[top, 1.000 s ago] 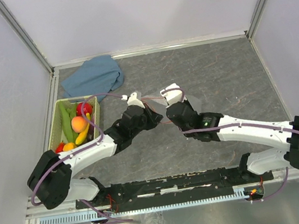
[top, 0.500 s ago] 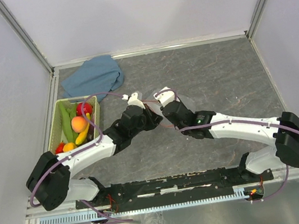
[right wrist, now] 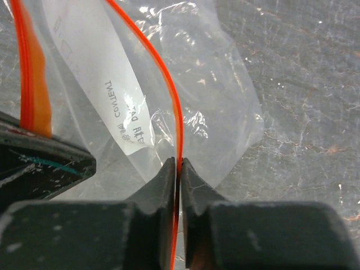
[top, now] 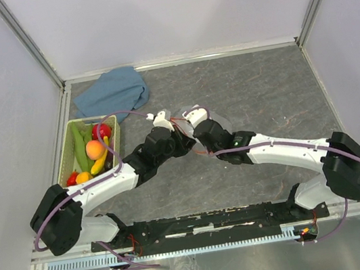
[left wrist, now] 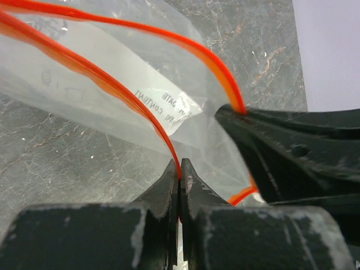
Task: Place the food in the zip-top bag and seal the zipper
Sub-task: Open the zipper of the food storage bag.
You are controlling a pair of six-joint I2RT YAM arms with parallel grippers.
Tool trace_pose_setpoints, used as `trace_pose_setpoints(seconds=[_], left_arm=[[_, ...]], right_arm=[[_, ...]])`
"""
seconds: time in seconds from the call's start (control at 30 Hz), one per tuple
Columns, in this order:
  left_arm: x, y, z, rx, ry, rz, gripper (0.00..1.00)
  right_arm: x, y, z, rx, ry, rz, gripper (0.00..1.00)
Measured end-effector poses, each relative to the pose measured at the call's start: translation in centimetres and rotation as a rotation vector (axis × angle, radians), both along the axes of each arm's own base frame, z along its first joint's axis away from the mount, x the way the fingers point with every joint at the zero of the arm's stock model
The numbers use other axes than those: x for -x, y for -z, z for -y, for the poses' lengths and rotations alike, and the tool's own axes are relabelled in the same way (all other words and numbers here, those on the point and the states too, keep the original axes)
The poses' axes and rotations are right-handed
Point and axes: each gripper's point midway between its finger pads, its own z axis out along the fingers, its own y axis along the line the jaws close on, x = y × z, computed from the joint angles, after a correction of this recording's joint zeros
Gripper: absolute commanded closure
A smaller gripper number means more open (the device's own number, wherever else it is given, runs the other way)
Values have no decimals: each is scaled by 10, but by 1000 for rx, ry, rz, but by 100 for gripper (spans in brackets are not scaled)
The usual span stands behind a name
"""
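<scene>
The zip-top bag [right wrist: 216, 107] is clear, with a white label, and hangs over the grey table between my two grippers. Its mouth is parted into two strands of the red-orange zipper [left wrist: 115, 84]. My left gripper [left wrist: 180, 171] is shut on one strand. My right gripper [right wrist: 179, 164] is shut on the other strand of the zipper [right wrist: 166, 79]. Each gripper shows dark at the edge of the other's wrist view. The food [top: 95, 150], toy fruits and vegetables, lies in the pale green basket [top: 66, 153] at the left. No food shows inside the bag.
A blue cloth [top: 115, 90] lies crumpled at the back left, just beyond the basket. Both arms reach to mid-table and nearly touch there. Grey walls close in the table on the left, back and right.
My right gripper has moved left toward the left gripper and closed on the zipper strand. The left gripper has kept its hold and place.
</scene>
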Motion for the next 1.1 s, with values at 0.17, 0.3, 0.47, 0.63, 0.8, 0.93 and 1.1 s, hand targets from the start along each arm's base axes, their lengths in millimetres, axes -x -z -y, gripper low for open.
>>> trace_pose_setpoints(seconds=[0.17, 0.3, 0.47, 0.63, 0.8, 0.93, 1.1], left_arm=[[1, 3, -4, -19, -11, -10, 97], [0, 7, -9, -39, -30, -15, 97], [-2, 7, -11, -48, -46, -11, 97], [-8, -3, -10, -43, -66, 7, 95], [-7, -2, -11, -49, -67, 2, 76], [-6, 2, -14, -67, -69, -11, 60], [-6, 0, -14, -73, -73, -15, 43]], right_arm=[[-9, -26, 13, 13, 68, 81, 99], [-12, -60, 33, -4, 133, 173, 98], [-9, -96, 49, -80, 185, 264, 98], [-4, -93, 59, -80, 192, 281, 98], [-4, -90, 59, -65, 184, 282, 98], [-6, -90, 61, -53, 191, 291, 98], [-9, -86, 60, -26, 194, 293, 98]])
